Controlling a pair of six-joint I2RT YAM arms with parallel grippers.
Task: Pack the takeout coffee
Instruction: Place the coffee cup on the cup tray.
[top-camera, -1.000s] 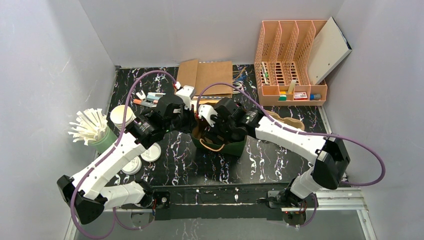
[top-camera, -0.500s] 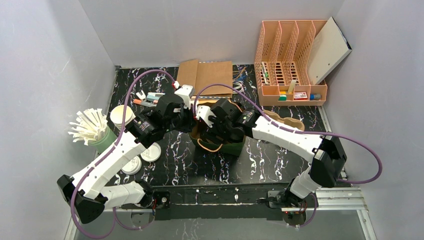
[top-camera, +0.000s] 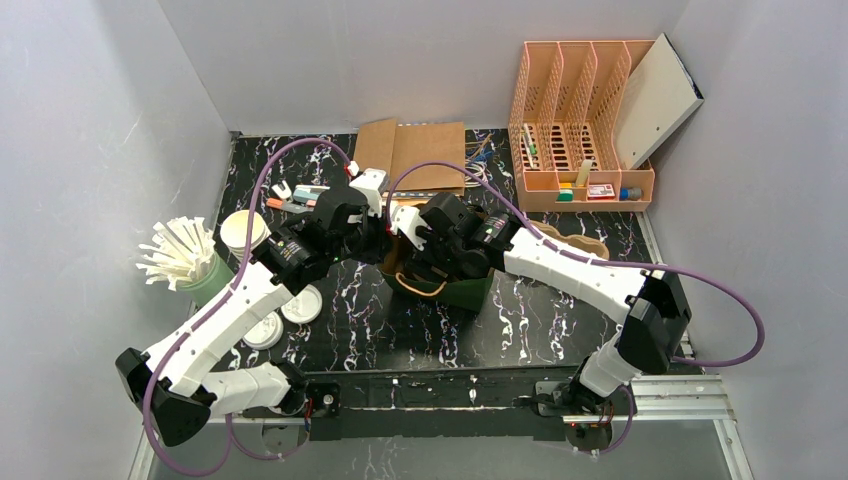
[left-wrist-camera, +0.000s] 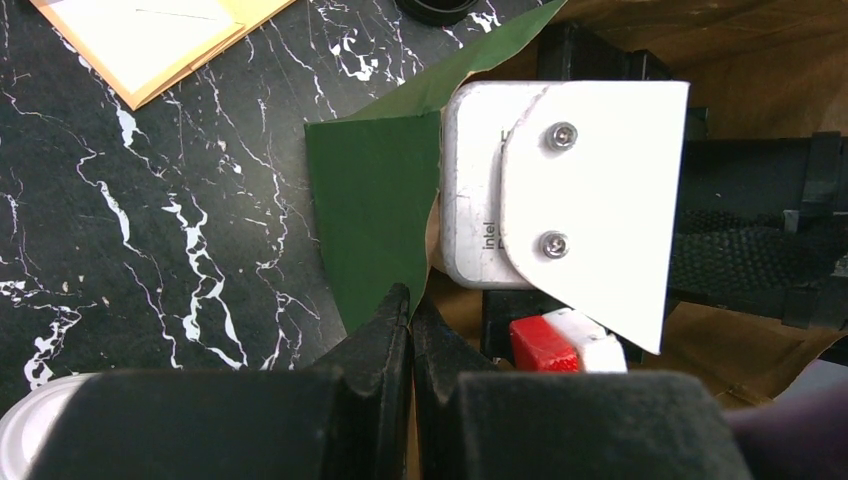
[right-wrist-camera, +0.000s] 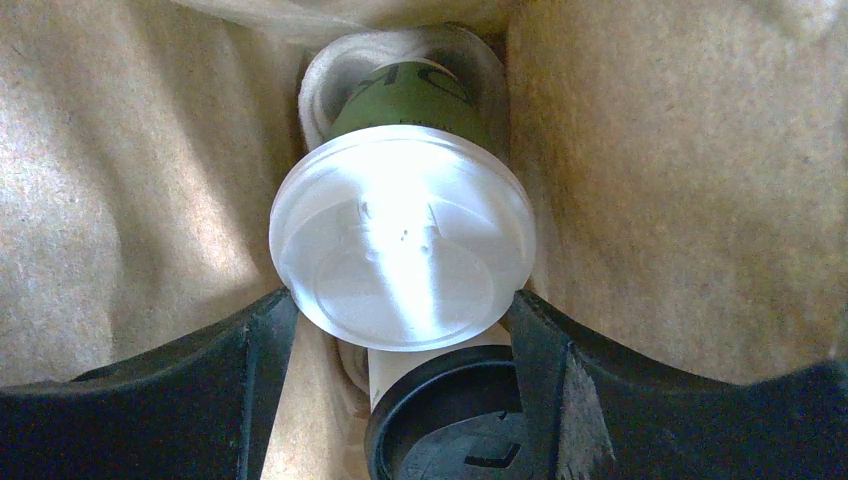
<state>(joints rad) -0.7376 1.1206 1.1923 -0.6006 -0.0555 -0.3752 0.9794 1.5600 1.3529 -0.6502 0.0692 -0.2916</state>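
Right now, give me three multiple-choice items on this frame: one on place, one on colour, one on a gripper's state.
1. Where is the white-lidded cup? A) inside the bag, held by the right gripper B) outside it C) under another cup
2. The bag's outside is: A) red B) green C) blue
3. The left gripper is: A) wide open B) out of view C) shut on the bag's edge
Answers: 1 A, brown paper walls surround it; 2 B, the left wrist view shows green; 3 C, its tips pinch the paper.
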